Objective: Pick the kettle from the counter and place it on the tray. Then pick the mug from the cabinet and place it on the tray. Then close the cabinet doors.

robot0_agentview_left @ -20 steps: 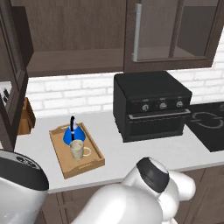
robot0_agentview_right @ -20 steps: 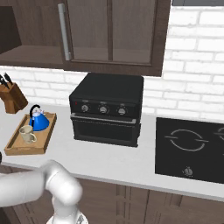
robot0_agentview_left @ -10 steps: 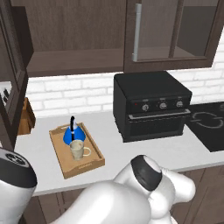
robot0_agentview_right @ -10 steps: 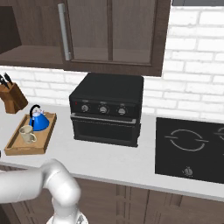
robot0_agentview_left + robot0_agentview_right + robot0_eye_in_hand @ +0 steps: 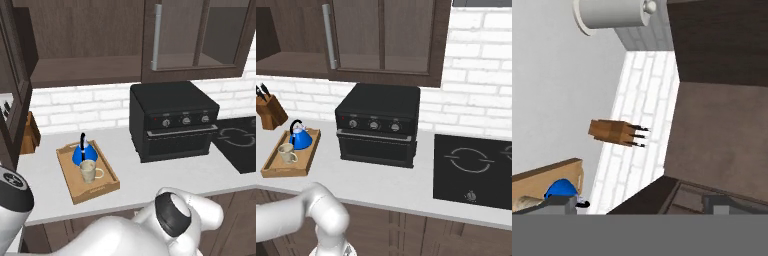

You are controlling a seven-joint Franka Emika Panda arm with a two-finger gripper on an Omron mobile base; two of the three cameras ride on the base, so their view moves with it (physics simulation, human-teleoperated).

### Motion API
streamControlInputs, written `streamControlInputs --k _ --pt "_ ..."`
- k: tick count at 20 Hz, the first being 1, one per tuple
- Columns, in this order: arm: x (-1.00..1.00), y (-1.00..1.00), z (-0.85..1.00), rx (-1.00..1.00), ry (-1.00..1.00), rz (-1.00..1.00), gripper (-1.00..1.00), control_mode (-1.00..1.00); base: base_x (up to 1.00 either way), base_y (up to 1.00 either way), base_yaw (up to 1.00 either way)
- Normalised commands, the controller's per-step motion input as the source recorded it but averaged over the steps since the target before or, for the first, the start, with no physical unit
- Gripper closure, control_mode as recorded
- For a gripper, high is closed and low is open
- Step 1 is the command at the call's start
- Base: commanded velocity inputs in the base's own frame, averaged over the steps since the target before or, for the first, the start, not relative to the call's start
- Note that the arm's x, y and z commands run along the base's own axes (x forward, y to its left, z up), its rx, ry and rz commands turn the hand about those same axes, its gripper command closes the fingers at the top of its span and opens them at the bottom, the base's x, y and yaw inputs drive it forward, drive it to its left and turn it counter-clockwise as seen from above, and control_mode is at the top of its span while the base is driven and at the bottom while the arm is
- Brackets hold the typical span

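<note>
Shallow light wooden tray [image 5: 98,189] sits on the long pale grey table [image 5: 150,172], toward its left end. On the tray: small blue cone-shaped kettle [image 5: 81,153] at the wall side, cream speckled mug [image 5: 89,171] just in front of it. Wooden knife block [image 5: 270,109] behind-left of tray, by the brick wall. Black countertop oven [image 5: 378,125] right of tray; black hob [image 5: 476,170] right of oven. Dark brown wall cabinet [image 5: 90,45] overhead

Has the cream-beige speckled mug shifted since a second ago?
No. The cream-beige speckled mug sits beside the blue kettle on the wooden tray, as before.
</note>
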Motion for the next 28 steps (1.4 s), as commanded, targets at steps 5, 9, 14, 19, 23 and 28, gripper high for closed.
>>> streamControlInputs --k 5,9,14,19,23,28 --pt "0.07 -0.01 -0.08 0.03 -0.02 -0.11 -1.0 -1.0 0.0 0.0 0.0" --pt "0.14 -0.12 0.01 0.06 -0.04 -0.15 -1.0 -1.0 0.0 0.0 0.0" --pt "0.07 -0.16 0.13 0.1 0.0 -0.15 -1.0 -1.0 0.0 0.0 0.0" --pt "0.03 -0.44 0.11 0.06 0.0 -0.16 -1.0 -1.0 0.0 0.0 0.0" --pt "0.12 -0.72 0.06 0.03 0.0 -0.17 -1.0 -1.0 0.0 0.0 0.0" --pt "0.22 -0.85 0.02 0.03 0.0 -0.13 -1.0 -1.0 0.0 0.0 0.0"
